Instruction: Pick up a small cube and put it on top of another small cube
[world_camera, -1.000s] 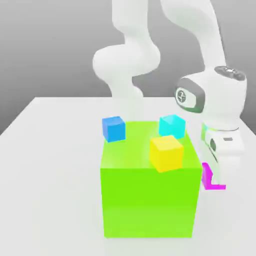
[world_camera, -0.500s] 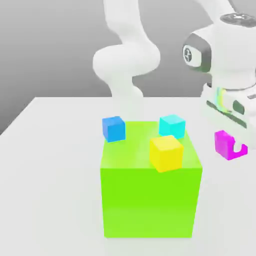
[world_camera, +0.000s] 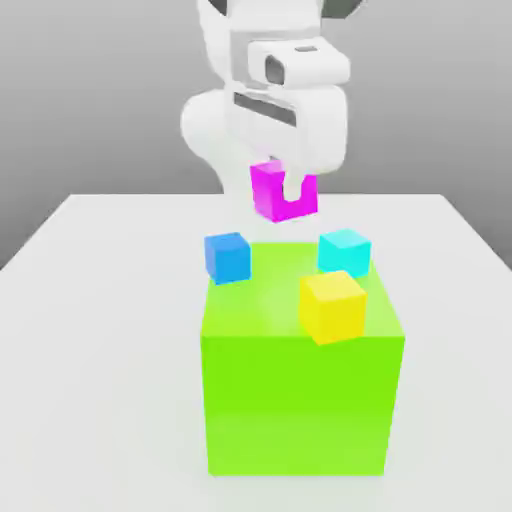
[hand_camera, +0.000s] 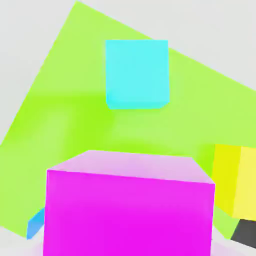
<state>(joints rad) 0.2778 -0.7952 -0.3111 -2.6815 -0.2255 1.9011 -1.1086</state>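
My gripper (world_camera: 285, 190) is shut on the small magenta-pink cube (world_camera: 270, 190) and holds it in the air above the back of the big lime-green cube (world_camera: 300, 390). One white finger (world_camera: 293, 185) shows across the cube's front face. In the hand view the magenta cube (hand_camera: 127, 210) is close up, with a cyan cube (hand_camera: 136, 72) below and beyond it on the green top (hand_camera: 75, 115). From the exterior view, that cyan cube (world_camera: 344, 252) sits at the green cube's back right, lower than the held cube and to the exterior view's right of it.
A small yellow cube (world_camera: 333, 306) rests on the green top near its front right. A small blue cube (world_camera: 228, 257) stands at the back left corner. Behind them rises the white arm (world_camera: 270, 90). The white table (world_camera: 100, 330) spreads around the green cube.
The gripper rose with the magenta cube from the table at the exterior view's right of the green cube, then swung left to hang over its back.
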